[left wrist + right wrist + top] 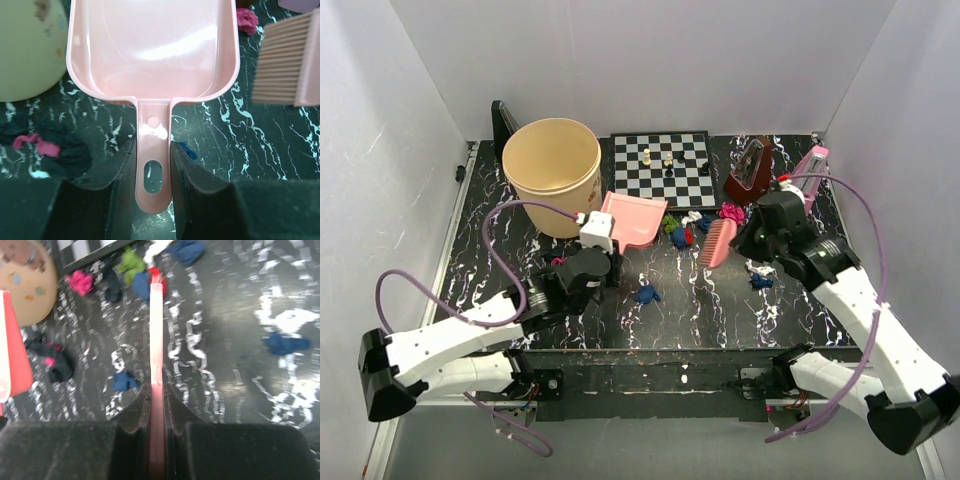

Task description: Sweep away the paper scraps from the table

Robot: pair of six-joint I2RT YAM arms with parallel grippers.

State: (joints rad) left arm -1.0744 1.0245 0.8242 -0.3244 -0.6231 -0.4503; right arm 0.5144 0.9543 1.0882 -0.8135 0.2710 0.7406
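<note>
Above the black veined table [720, 310], my left gripper [153, 170] is shut on the handle of a pink dustpan [152, 50], whose pan [635, 218] is in the air beside the bucket. My right gripper [157, 405] is shut on a pink brush [156, 340], which points at a cluster of paper scraps [682, 230] in front of the chessboard. In that cluster are a green scrap [131, 262] and a magenta one [81, 282]. A blue scrap [647, 293] lies mid-table. Another blue one [285, 343] lies to the right. A black and magenta wad [55, 150] sits left of the dustpan handle.
A beige bucket [553, 175] stands at the back left. A checkered chessboard [665, 168] with a few pieces lies at the back centre. A brown metronome [750, 172] stands to its right, and a pink object [812, 160] leans in the back right corner.
</note>
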